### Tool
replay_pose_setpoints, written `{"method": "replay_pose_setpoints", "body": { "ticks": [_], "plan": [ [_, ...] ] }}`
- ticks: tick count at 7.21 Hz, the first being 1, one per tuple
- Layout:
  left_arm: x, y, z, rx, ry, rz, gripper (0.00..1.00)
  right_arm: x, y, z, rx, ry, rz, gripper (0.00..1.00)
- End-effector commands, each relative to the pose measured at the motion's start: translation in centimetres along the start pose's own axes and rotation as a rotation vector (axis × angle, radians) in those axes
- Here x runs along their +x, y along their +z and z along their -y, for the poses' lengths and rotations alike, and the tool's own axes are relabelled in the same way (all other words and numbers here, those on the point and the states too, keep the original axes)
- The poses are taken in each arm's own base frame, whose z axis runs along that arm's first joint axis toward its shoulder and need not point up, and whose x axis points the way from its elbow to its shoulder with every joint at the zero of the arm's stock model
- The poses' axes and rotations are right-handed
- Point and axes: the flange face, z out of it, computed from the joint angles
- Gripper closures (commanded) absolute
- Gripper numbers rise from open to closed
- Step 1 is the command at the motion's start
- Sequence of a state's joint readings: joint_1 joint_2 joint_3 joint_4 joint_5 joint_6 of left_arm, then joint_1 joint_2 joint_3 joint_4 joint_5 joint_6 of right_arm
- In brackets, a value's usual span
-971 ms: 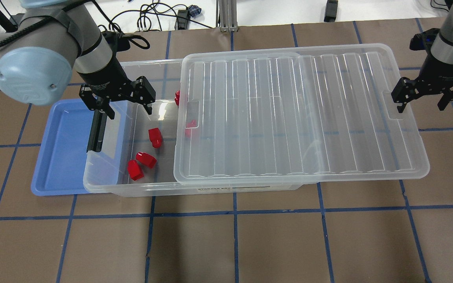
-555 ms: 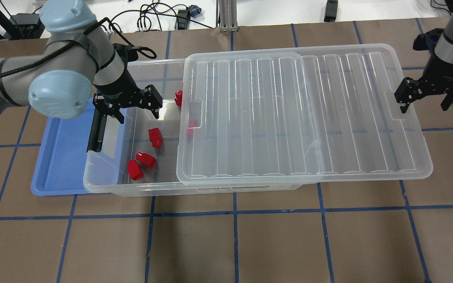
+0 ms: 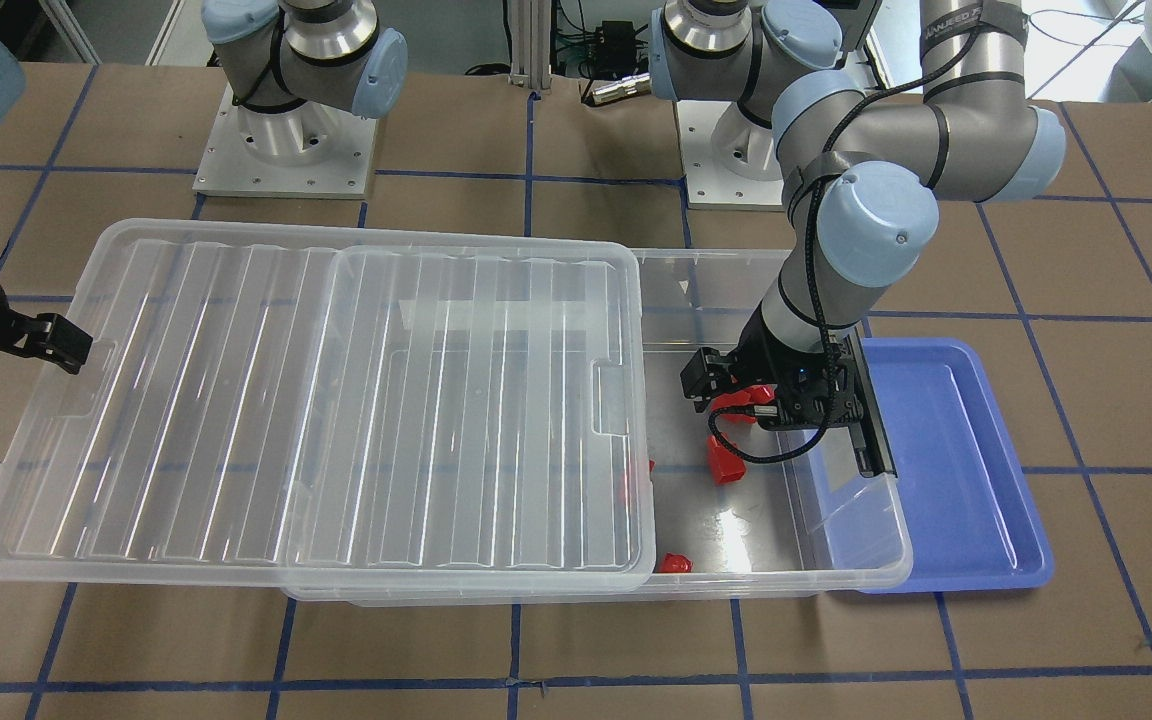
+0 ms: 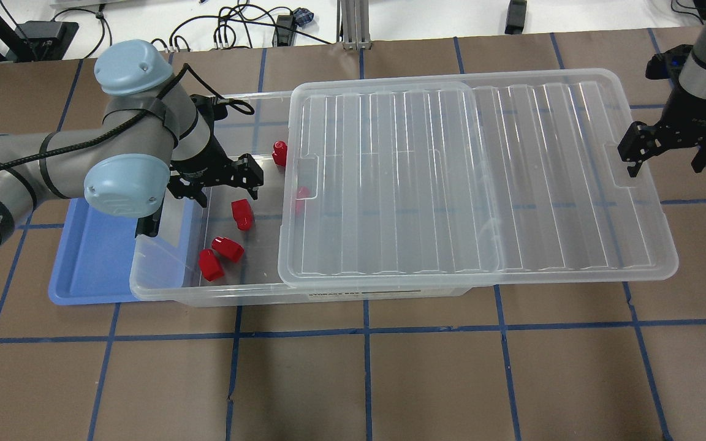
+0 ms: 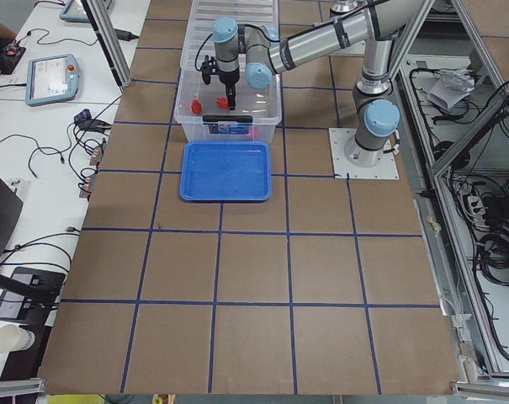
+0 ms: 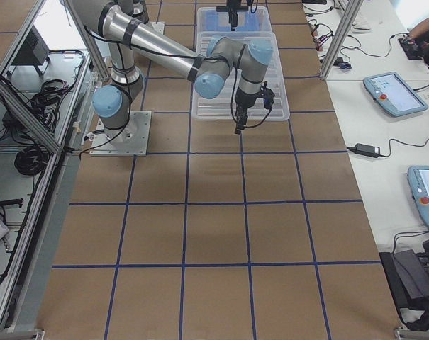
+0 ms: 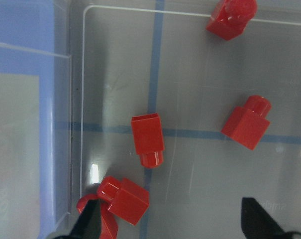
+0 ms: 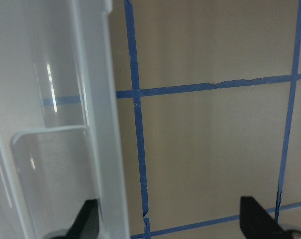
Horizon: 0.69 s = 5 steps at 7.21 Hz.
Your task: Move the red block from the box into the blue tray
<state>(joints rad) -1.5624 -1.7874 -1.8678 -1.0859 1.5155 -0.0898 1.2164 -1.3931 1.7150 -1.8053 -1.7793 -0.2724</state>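
The clear box (image 4: 169,293) has its ribbed lid (image 4: 475,177) slid off to the right, so its left end is uncovered. Several red blocks lie on its floor there, one (image 4: 242,214) just below my left gripper (image 4: 218,184). That gripper is open and empty, still well above the box's floor. In the left wrist view that block (image 7: 148,138) lies ahead of the open fingertips (image 7: 90,219), with others (image 7: 247,127) around it. The blue tray (image 4: 92,257) lies partly under the box's left end. My right gripper (image 4: 665,156) is open at the lid's right edge (image 8: 98,124).
The box's black latch bar (image 4: 144,225) stands on the short end beside the left gripper. One red block (image 4: 299,195) lies under the lid's left edge. The brown table carries a blue tape grid. Cables lie beyond the far edge.
My left gripper has moved right from over the box's left rim and down towards the blocks. The lid has slid slightly right, and my right gripper with it.
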Motion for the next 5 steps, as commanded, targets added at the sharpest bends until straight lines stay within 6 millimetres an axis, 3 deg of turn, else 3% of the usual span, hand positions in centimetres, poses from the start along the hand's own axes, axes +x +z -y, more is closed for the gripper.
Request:
{"method": "replay_pose_setpoints", "body": {
  "ticks": [1, 2, 3, 5],
  "plan": [
    [-0.2, 3.1, -0.5, 0.021, -0.022, -0.001, 0.0, -0.2, -0.8, -0.5, 0.01, 0.012, 0.008, 0.0],
    [-0.4, 4.6, -1.0, 0.014, -0.028, 0.0, 0.0, -0.2, -1.7, -0.8, 0.026, 0.015, 0.008, 0.0],
    [-0.4, 5.9, -0.8, 0.022, -0.046, -0.002, 0.0, -0.1, -4.0, -1.3, 0.067, 0.02, -0.003, 0.0],
    [-0.3, 7.1, 0.4, 0.077, -0.051, -0.011, 0.0, 0.0, -4.9, -1.4, 0.072, 0.018, -0.004, 0.0]
  ]
}}
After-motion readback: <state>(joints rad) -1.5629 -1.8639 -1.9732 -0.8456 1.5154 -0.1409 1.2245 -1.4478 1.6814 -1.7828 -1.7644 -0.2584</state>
